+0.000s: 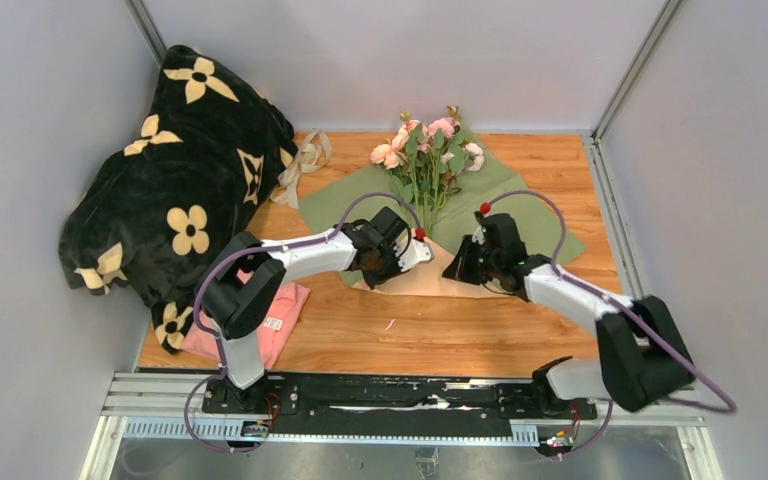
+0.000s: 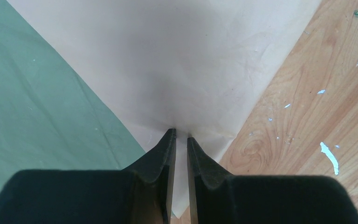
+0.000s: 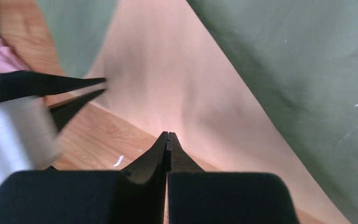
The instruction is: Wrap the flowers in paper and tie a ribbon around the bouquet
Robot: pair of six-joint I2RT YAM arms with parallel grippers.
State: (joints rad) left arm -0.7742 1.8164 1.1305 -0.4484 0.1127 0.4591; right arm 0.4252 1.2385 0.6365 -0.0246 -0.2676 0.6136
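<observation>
The flowers (image 1: 430,150) lay on the paper (image 1: 335,205), pink and cream heads towards its far corner and thin green stems running down its middle towards the near corner. The paper lay spread on the bench (image 1: 410,340) olive side up, not closed around the bunch; only its near corner was turned over, showing a peach flap (image 1: 440,282) just below the stem ends. At the left edge of that flap the left fingers (image 2: 161,154) were clenched to a narrow slit on the paper, which puckered in small creases at their tips. Near the flap's middle the right fingers (image 3: 156,154) were pressed fully together with their tips in the air above the peach side. The ribbon (image 1: 305,160) lay in a loose cream heap just off the paper's left corner. Further left of the paper a black blanket (image 1: 180,190) with cream flower prints was piled up, and a pink cloth (image 1: 275,320) with a white label lay off the paper's near left side
</observation>
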